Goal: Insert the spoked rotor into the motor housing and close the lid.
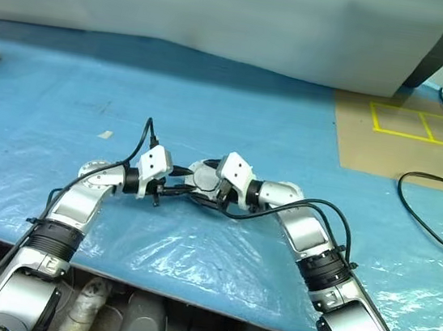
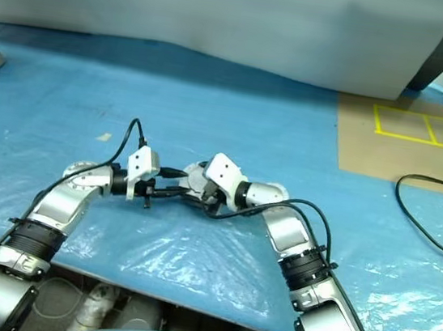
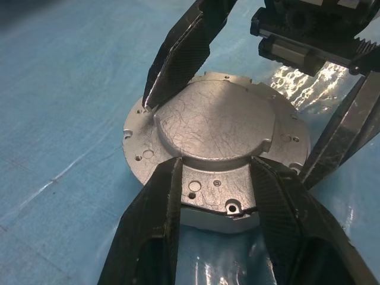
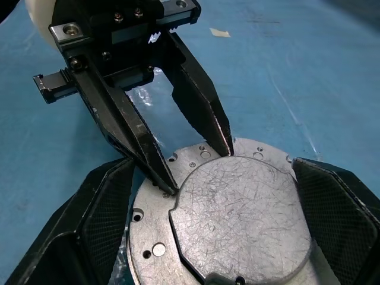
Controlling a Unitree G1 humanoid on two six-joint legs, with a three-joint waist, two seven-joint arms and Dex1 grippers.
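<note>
The motor housing shows its smooth silver face, so the lid looks closed. The left gripper pinches its rim; the right gripper stands spread around it, apparently letting go.

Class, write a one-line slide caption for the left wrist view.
Left end effector grips the silver motor housing's rim above blue sheeting, right end effector spread around it.

A table under crinkled blue plastic sheeting bears a brown cardboard sheet well right of the grippers
</note>
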